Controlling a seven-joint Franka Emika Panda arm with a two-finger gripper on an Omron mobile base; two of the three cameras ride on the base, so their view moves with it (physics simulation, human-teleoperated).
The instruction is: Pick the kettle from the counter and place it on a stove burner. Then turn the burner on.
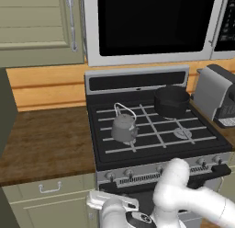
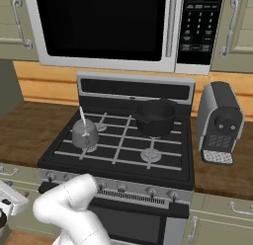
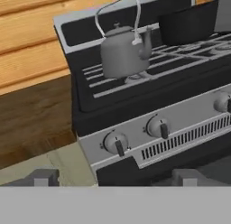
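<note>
A wood-plank wall backs a black stove (image 1: 156, 130) set between two stretches of brown counter (image 1: 46, 144), with a microwave (image 1: 151, 25) above. One kettle (image 1: 124, 127) stands upright on the front-left burner (image 3: 135, 77), its wire handle arching over the lid. One black pot (image 1: 171, 101) sits on the back-right burner, well apart from the kettle. The front-right burner (image 1: 182, 133) lies bare under the grate; four burners can be made out in all. One coffee machine (image 2: 219, 121) stands on the counter right of the stove. The hand view looks at the stove's front, where two knobs (image 3: 115, 143) show fully and a third is cut by the edge. The gripper (image 3: 113, 179) hangs low before the stove, below the knobs, its fingers (image 3: 41, 178) spread wide and holding nothing.
</note>
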